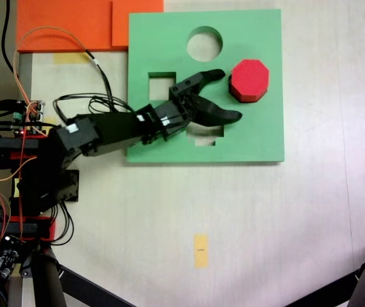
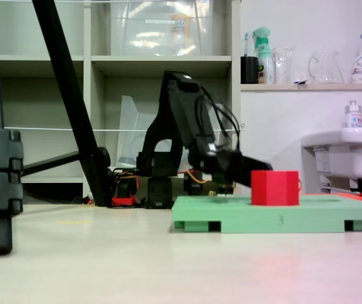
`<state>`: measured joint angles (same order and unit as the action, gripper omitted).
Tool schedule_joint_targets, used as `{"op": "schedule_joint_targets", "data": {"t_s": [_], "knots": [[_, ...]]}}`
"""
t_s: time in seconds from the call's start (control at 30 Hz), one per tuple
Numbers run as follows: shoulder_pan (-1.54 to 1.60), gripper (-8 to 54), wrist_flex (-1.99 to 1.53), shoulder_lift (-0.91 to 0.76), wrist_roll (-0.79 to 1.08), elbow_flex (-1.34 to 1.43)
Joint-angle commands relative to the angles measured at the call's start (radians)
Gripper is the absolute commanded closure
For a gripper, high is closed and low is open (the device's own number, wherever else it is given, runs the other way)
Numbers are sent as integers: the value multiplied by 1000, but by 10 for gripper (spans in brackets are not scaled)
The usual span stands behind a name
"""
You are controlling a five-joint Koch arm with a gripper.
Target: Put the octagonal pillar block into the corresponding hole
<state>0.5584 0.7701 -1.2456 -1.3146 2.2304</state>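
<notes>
Seen from above in a fixed view, the black gripper (image 1: pixel 230 96) holds its two curved fingers wide apart over the green foam board (image 1: pixel 259 137), gripping nothing. The upper fingertip (image 1: pixel 217 74) reaches toward the left edge of the octagonal pillar block (image 1: pixel 249 80); the lower fingertip (image 1: pixel 233 116) sits below and left of it. Whether either tip touches the block cannot be told from above. The bright red block stands upright on the right half of the board, its eight-sided top facing the camera. If it stands in a cutout, the block itself hides that from above.

The board's other openings hold nothing: a round cutout (image 1: pixel 204 43) near the top, a square cutout (image 1: pixel 162 84) to the left, and a cutout (image 1: pixel 206 134) partly hidden under the lower finger. In the low fixed view, the block (image 2: pixel 274 187) rises well above the board's top surface (image 2: pixel 231 206), and the gripper (image 2: pixel 257 167) lies just behind it, low over the board.

The arm (image 1: pixel 105 131) slants up and to the right from its base at the left of the overhead picture, wrist angled slightly upward toward the block. From the side, the arm (image 2: pixel 181 107) arches high, then bends steeply down to the board. An orange foam sheet (image 1: pixel 67 22) lies beyond the board's top-left corner on the pale table (image 1: pixel 265 224).
</notes>
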Motion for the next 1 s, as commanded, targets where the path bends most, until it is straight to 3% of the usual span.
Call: {"op": "schedule_joint_targets", "data": {"t_s": [0.0,0.07,0.1,0.17,0.27,0.5,0.77,0.97], "knots": [[3,-58,-60,-256,202,77],[-28,68,-362,-600,523,204],[-52,94,-508,-726,695,229],[-87,101,-652,-896,905,276],[-181,105,-681,-1083,1075,440],[-399,93,-670,-1094,1315,675],[-584,112,-589,-1081,1385,905],[-623,118,-770,-1080,1331,904]]}}
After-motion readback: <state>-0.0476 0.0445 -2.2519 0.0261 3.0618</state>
